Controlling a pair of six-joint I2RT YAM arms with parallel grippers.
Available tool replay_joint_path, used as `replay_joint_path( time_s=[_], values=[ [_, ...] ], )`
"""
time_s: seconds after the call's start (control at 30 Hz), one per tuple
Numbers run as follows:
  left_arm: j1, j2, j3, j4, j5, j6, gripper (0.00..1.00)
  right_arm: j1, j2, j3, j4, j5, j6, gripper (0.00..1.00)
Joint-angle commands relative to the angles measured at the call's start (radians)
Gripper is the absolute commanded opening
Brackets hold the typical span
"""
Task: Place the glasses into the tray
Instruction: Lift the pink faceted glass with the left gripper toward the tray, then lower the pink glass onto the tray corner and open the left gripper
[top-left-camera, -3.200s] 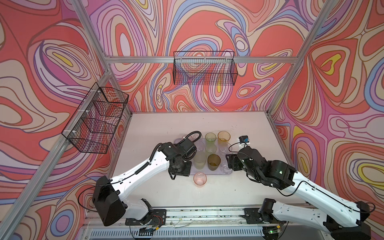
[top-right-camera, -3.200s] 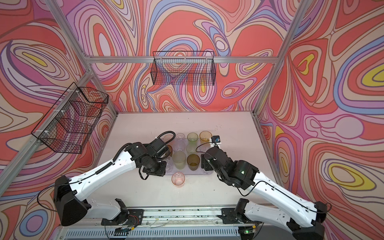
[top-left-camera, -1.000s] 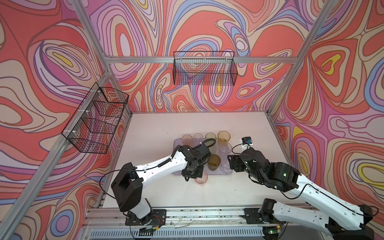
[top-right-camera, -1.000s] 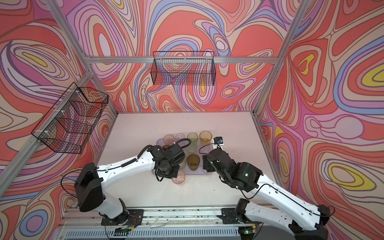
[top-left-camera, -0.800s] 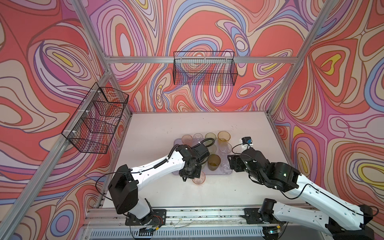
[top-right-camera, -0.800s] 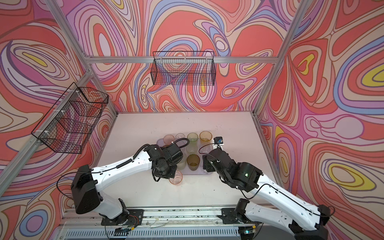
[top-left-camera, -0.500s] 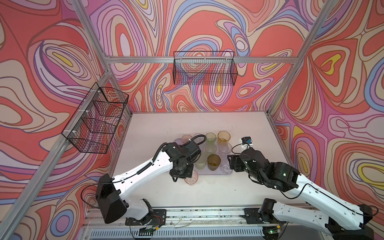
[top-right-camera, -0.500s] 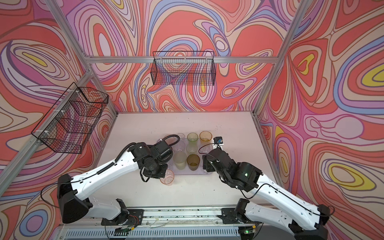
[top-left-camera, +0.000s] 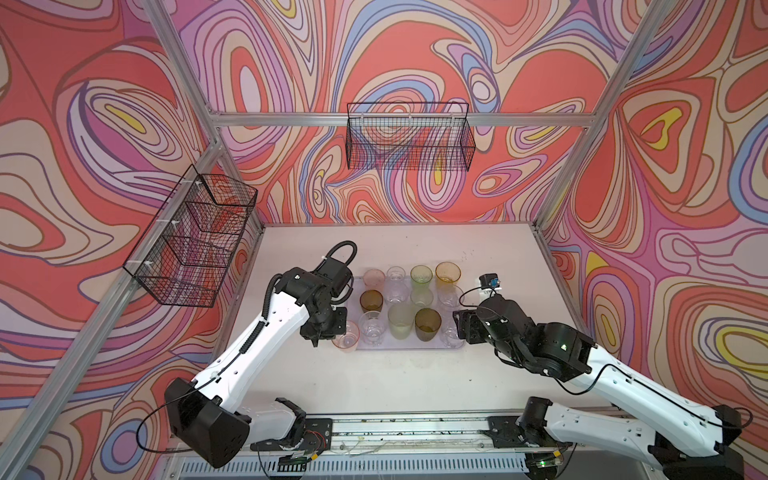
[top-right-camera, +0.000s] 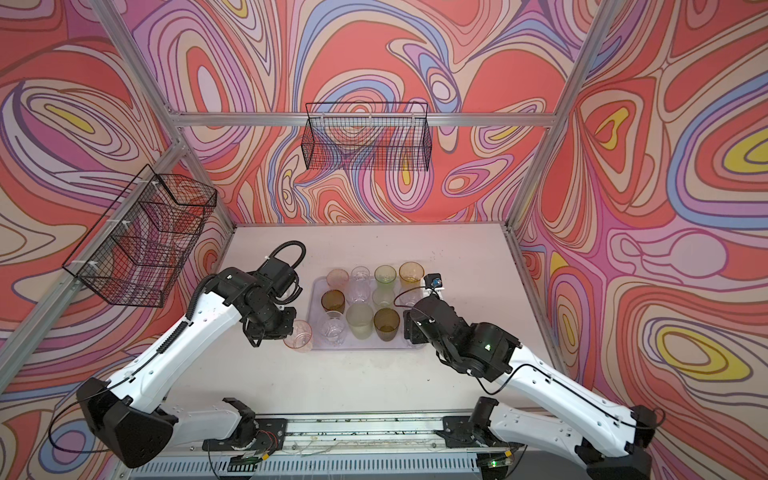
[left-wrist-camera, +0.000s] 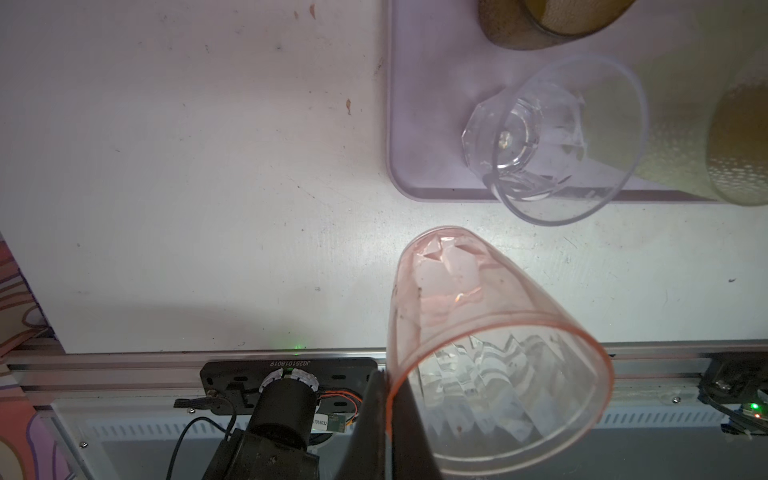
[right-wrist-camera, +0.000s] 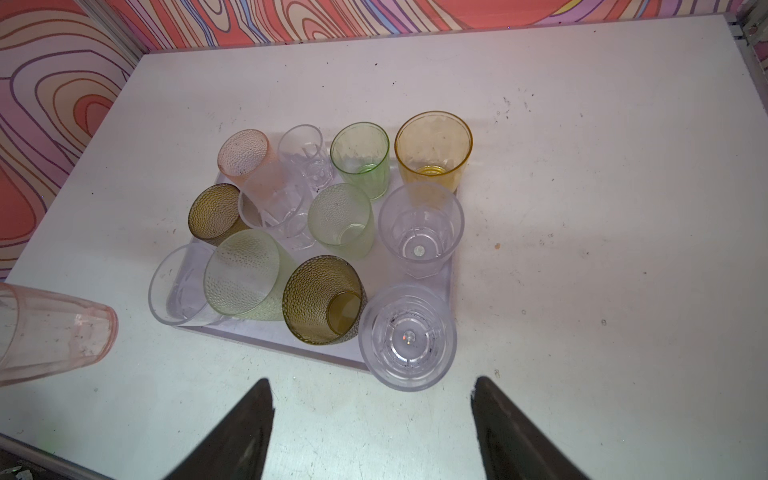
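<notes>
Left claw (left-wrist-camera: 388, 386) pinches the pink glass (left-wrist-camera: 490, 353) by its rim; right claw (right-wrist-camera: 370, 380) stands wide, empty.

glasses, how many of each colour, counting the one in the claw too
clear glasses: 5
green glasses: 3
pink glasses: 2, counting the held pink glass pinched by the left claw, not yet in the tray
olive-brown glasses: 2
amber glass: 1
total: 13
</notes>
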Motion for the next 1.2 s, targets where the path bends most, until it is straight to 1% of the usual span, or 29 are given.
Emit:
replay_joint_path(
  time_s=[0.0, 0.13, 0.27, 0.7, 0.9, 1.17],
  values=[
    [0.076, 0.038, 0.03, 0.026, 0.005, 0.079, 0.0, 0.003, -0.013, 0.03, -0.018, 0.001, -0.01, 0.78],
    [0.163, 0.097, 0.037, 0.081, 0.019, 0.119, 0.0, 0.003, -0.03, 0.035, -0.046, 0.017, -0.007, 0.78],
    [0.2, 0.142, 0.058, 0.149, 0.03, 0.12, 0.0, 0.003, -0.052, 0.039, -0.057, 0.026, -0.001, 0.78],
    [0.205, 0.338, 0.092, 0.285, 0.084, 0.121, 0.0, 0.003, -0.055, 0.04, -0.076, 0.037, 0.005, 0.78],
    [0.204, 0.367, 0.067, 0.342, 0.115, 0.103, 0.0, 0.003, -0.055, 0.04, -0.084, 0.039, 0.011, 0.78],
    [0.205, 0.404, 0.037, 0.37, 0.144, 0.099, 0.0, 0.003, -0.058, 0.041, -0.094, 0.041, 0.017, 0.78]
  ],
)
